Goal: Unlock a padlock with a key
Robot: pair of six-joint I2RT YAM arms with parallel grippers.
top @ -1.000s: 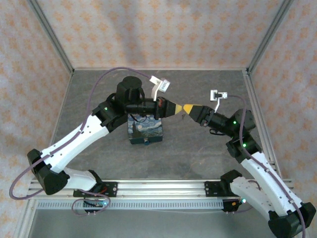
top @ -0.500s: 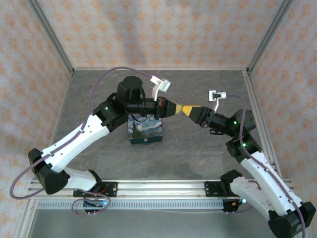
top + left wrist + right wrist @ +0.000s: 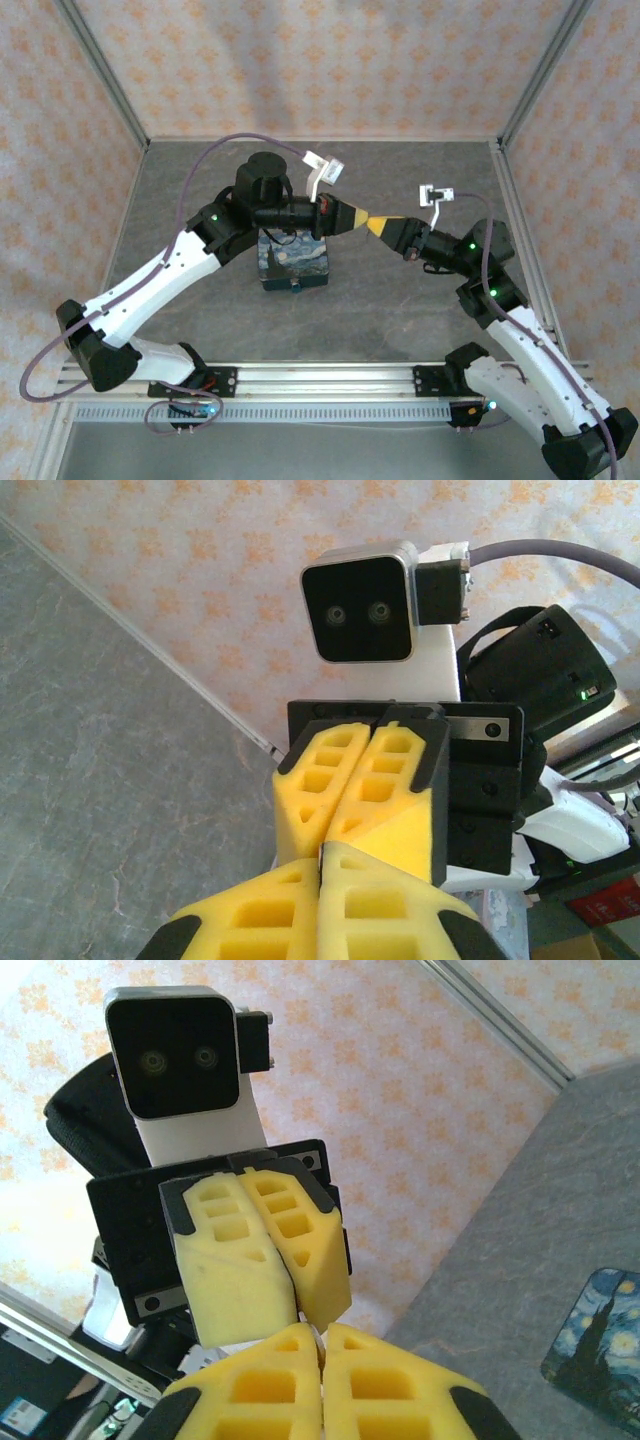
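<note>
My left gripper [image 3: 357, 217] and right gripper [image 3: 373, 224] meet tip to tip in the air, above and to the right of the painted tin. Both are shut. A thin sliver of metal, the key [image 3: 317, 1340], sits in the seam between the right fingertips. A thin edge of the key [image 3: 320, 847] also shows between the left fingertips. Most of it is hidden in the yellow foam. The padlock [image 3: 297, 285] is a tiny bluish-grey lump at the front edge of the tin, well below both grippers.
The blue-and-yellow starry-night tin [image 3: 293, 262] lies on the grey tabletop under the left arm; a corner of the tin [image 3: 598, 1335] shows in the right wrist view. Metal frame posts and patterned walls close in the back and both sides.
The right gripper has closed its fingers, barely moving from its place. The left arm and the tin have stayed put.
</note>
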